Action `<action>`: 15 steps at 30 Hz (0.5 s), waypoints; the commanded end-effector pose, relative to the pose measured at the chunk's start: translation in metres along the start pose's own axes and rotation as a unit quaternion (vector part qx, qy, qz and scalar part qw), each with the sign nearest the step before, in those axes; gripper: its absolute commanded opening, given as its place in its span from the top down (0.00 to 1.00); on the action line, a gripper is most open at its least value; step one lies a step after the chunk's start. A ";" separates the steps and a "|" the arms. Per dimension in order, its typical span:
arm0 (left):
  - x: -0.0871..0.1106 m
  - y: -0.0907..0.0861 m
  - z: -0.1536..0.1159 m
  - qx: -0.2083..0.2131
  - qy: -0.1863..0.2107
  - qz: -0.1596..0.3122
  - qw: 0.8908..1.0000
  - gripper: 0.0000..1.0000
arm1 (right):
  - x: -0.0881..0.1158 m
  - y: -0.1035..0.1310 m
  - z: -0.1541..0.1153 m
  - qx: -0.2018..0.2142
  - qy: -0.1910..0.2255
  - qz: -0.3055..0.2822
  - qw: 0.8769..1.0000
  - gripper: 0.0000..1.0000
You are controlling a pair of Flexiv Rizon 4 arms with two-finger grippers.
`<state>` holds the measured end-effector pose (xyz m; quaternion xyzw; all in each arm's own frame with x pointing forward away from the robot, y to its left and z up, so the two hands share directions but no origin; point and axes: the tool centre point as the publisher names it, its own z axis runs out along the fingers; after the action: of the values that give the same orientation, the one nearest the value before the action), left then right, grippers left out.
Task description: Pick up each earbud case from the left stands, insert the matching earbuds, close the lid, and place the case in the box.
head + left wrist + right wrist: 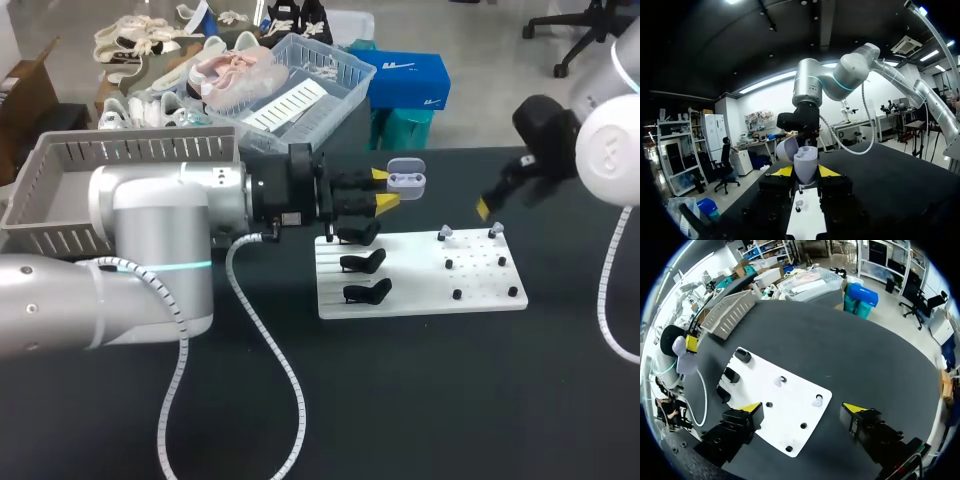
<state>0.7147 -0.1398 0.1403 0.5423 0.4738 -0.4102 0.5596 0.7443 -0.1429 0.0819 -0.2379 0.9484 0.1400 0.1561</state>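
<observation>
Head view: left hand (385, 188) above far edge of white board (420, 290), clamped on open earbud case (407, 178). Three black stands (365, 262) along board's left edge, two earbuds (445, 233) along its far edge. Grey box (60, 215) at worktop's (450, 400) far left corner.

Left wrist view: case pinched between both yellow tips, lid up.

Right wrist view: right hand (803, 408) spread wide, holding nothing, over board's right edge; one earbud just ahead between fingers.

Bench (420, 400): black, matte top. White base plate (420, 292): lies flat on the bench near its centre, long side running from 9 to 3 o'clock. Several small black pegs (476, 262): upright on the plate's 3 o'clock half, apart from one another.
</observation>
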 end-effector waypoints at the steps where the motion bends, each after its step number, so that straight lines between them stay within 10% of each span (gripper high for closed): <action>1: 0.000 -0.001 0.000 -0.003 -0.001 0.001 1.000 1.00 | -0.003 0.002 0.005 0.022 0.018 0.003 1.000 0.00; 15: 0.000 -0.001 0.000 -0.003 -0.001 0.001 1.000 1.00 | 0.016 0.002 0.017 0.023 0.129 -0.085 0.988 0.00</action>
<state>0.7142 -0.1399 0.1403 0.5417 0.4740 -0.4098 0.5603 0.7223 -0.1440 0.0628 -0.3267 0.9399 0.0688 0.0719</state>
